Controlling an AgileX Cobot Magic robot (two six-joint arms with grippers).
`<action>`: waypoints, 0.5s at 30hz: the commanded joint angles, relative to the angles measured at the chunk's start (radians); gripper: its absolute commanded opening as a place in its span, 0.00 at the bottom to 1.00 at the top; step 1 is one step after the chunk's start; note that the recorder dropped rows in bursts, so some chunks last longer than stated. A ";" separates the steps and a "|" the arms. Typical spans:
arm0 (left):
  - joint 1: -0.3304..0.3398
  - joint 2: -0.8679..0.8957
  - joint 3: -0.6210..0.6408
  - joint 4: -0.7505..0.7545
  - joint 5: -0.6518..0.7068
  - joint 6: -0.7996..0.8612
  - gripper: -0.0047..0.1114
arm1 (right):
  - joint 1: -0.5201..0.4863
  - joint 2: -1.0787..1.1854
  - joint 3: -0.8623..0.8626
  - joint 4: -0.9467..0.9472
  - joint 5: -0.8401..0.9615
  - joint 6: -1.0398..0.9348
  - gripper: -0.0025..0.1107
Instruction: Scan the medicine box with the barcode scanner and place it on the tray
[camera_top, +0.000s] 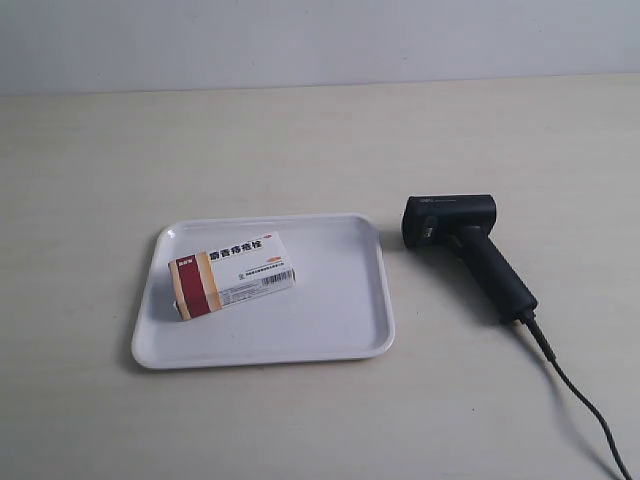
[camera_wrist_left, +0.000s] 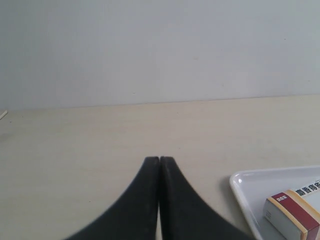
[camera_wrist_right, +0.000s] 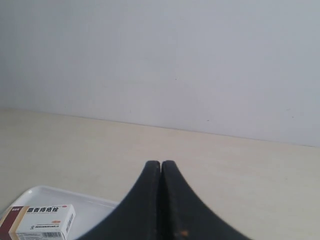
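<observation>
The white medicine box (camera_top: 235, 274) with its dark red and tan band lies flat inside the white tray (camera_top: 345, 310), toward its left side. The black barcode scanner (camera_top: 470, 250) lies on the table to the right of the tray, head toward the tray, cable (camera_top: 580, 400) trailing to the lower right. Neither arm shows in the exterior view. My left gripper (camera_wrist_left: 159, 159) is shut with nothing in it, above bare table, with the tray (camera_wrist_left: 245, 187) and box (camera_wrist_left: 295, 210) off to one side. My right gripper (camera_wrist_right: 161, 163) is shut and empty too; the box (camera_wrist_right: 42, 220) and tray (camera_wrist_right: 95, 210) show beside it.
A pale beige table (camera_top: 300, 140) carries everything, and a plain light wall (camera_top: 320, 40) stands behind it. The scanner's cable runs off the frame's lower right corner.
</observation>
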 joint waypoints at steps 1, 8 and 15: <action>0.002 -0.006 0.002 -0.003 0.000 0.008 0.06 | 0.001 -0.003 0.006 -0.002 -0.002 -0.001 0.02; 0.002 -0.006 0.002 -0.003 0.000 0.008 0.06 | 0.001 -0.003 0.006 -0.002 -0.002 -0.001 0.02; 0.002 -0.006 0.002 -0.003 0.000 0.008 0.06 | 0.001 -0.003 0.010 -0.002 0.047 0.007 0.02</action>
